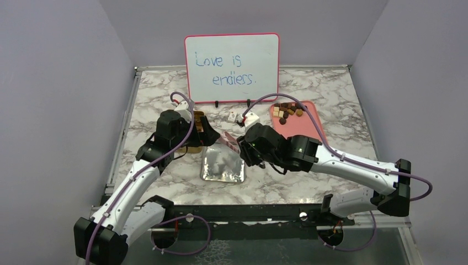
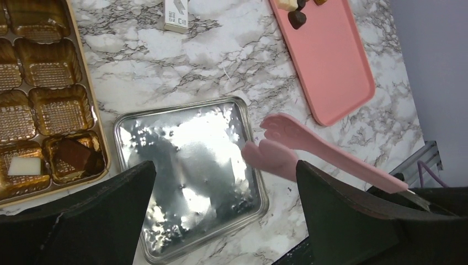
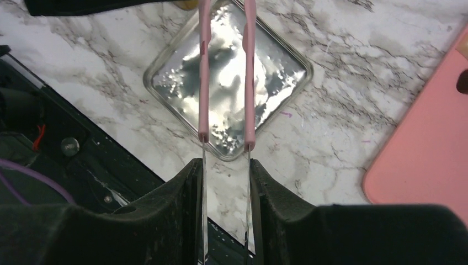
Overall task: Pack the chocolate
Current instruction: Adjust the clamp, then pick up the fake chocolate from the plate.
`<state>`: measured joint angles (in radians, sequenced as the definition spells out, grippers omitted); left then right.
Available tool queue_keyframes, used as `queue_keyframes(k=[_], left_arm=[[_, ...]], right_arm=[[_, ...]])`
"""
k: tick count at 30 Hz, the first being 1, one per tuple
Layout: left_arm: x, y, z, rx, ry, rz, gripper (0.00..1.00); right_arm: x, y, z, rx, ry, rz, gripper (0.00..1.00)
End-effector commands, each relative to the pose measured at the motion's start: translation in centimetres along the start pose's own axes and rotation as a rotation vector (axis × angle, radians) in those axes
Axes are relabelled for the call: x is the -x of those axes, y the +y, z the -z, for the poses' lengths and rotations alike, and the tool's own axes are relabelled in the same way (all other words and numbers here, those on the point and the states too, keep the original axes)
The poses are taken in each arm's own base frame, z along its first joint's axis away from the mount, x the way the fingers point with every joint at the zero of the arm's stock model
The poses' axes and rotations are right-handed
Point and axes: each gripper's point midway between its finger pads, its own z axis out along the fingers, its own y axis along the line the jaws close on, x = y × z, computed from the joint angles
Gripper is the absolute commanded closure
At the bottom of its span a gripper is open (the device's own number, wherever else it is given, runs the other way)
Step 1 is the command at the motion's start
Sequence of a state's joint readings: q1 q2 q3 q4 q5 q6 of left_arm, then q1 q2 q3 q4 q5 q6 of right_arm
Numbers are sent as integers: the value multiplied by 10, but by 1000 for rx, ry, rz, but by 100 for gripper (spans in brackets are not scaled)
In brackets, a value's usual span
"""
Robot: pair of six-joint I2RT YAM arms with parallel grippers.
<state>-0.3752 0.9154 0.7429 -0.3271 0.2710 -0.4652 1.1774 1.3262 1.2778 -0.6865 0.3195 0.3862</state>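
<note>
– Clutter around the arms: what is it?
– On the marble table, a silver lid lies between the 2 arms. A gold tin sits to its left and a pink tray at the right rear. A whiteboard stands upright at the back, with a small white card in front of it.
– And the chocolate?
– Most of the chocolate is heaped on the far end of the tray. The left wrist view adds 2 pieces in the tin's near cups, 1 dark piece and 1 cream-white piece. From above, the left arm covers those cups.
– The grippers?
– The left gripper hangs over the tin with its fingers spread wide and nothing between them. The right gripper is pinched on the metal handles of pink tongs, which reach out over the lid.
– What is hard to make out?
– The right wrist view cuts off the tong tips at its top edge. The left wrist view shows them just beside the lid's right edge, but I cannot tell whether they touch the table. Both wrist views cut off the tray's far end, so only the top view shows the whole heap. In the top view, the left arm hides much of the tin.
</note>
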Motion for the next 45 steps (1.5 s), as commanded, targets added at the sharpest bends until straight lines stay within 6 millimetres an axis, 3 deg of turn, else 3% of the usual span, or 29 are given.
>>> queue_keyframes(k=[1, 7, 15, 21, 27, 31, 36, 40, 45], left_arm=[[13, -24, 5, -114, -22, -55, 1], [25, -27, 19, -110, -96, -93, 1], [22, -11, 32, -42, -176, -133, 1], [18, 0, 35, 1, -205, -125, 1], [18, -1, 35, -3, -203, -137, 1], [15, -2, 35, -7, -199, -148, 1], [10, -8, 34, -28, -182, -159, 1], [9, -7, 34, -18, -181, -166, 1], [7, -5, 33, -4, -174, -171, 1]], right_arm=[[-12, -29, 17, -114, -3, -38, 63], [-12, -60, 24, -193, 0, -86, 63], [-12, -124, 20, -307, 54, -192, 63], [-10, -193, 14, -444, 119, -294, 63], [-24, -243, 6, -551, 208, -358, 62], [-32, -289, 9, -635, 217, -428, 62], [-28, -315, -1, -616, 204, -463, 63], [-24, -320, -11, -568, 186, -472, 62], [-32, -330, -15, -599, 200, -482, 62]])
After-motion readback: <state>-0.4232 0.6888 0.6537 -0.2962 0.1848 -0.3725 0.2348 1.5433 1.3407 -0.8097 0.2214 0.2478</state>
